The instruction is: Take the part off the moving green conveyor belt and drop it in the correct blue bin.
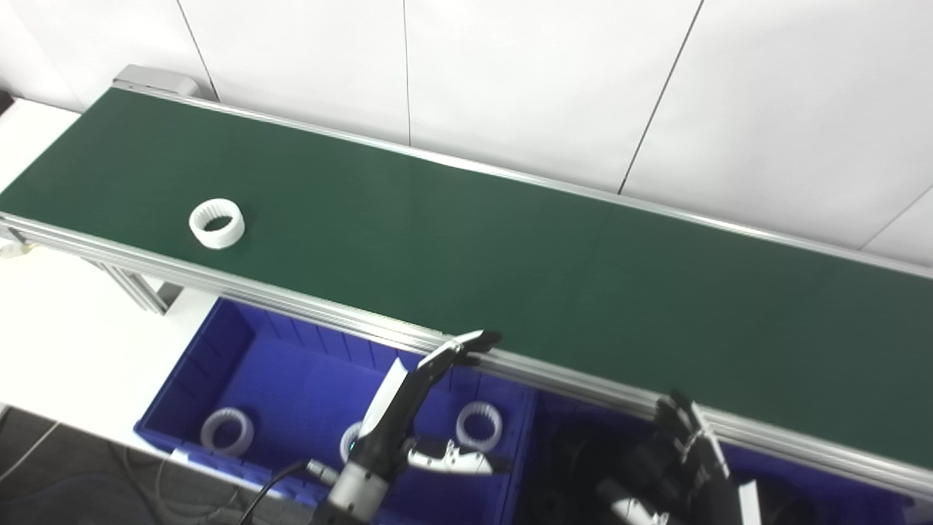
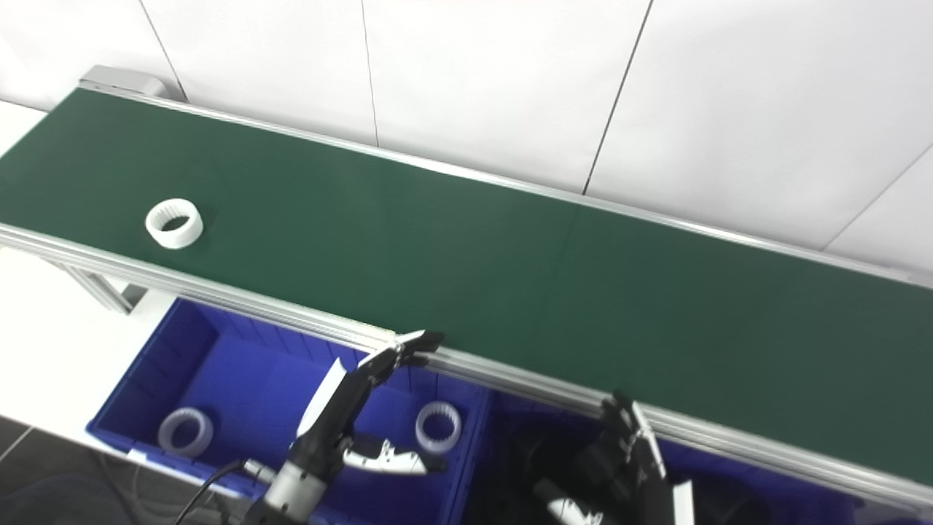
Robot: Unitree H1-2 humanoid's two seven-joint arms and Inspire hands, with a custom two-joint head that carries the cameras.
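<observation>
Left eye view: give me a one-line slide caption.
White ring part rides the green conveyor belt while both open hands wait over the blue bins.

White ring part [image 1: 216, 223] on green conveyor belt [image 1: 510, 240], near its left end by the front rail. Below that rail, blue bin [image 1: 219, 350] with white rings [image 1: 227, 430] inside. Left hand [image 1: 408, 408] over the bin, fingers spread, empty, fingertips at the rail. Right hand [image 1: 678, 459] dark, below the rail, empty and spread.
</observation>
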